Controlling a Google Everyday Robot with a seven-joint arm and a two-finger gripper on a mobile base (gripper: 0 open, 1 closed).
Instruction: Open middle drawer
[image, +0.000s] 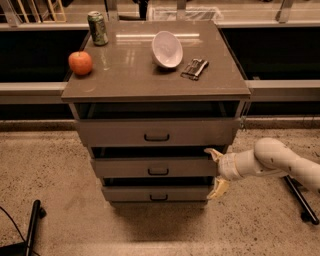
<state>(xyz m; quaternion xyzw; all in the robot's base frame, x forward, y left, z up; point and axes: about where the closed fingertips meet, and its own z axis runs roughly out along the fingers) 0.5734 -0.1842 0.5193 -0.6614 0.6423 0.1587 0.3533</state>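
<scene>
The middle drawer (150, 167) is the second of three grey-brown fronts in the cabinet, with a small black loop handle (158, 171). It stands slightly out, with a dark gap above it. My gripper (216, 172) reaches in from the right on a white arm and sits at the drawer's right end. Its two yellowish fingers are spread apart, one (214, 154) at the drawer's top right corner, the other (218, 189) down by the bottom drawer. They hold nothing.
The top drawer (156, 131) and bottom drawer (155, 193) also stand slightly out. On the cabinet top (125, 80) are an apple (80, 63), a green can (97, 28), a white bowl (167, 49) and a dark packet (194, 68). A black stand leg (299, 199) is at right.
</scene>
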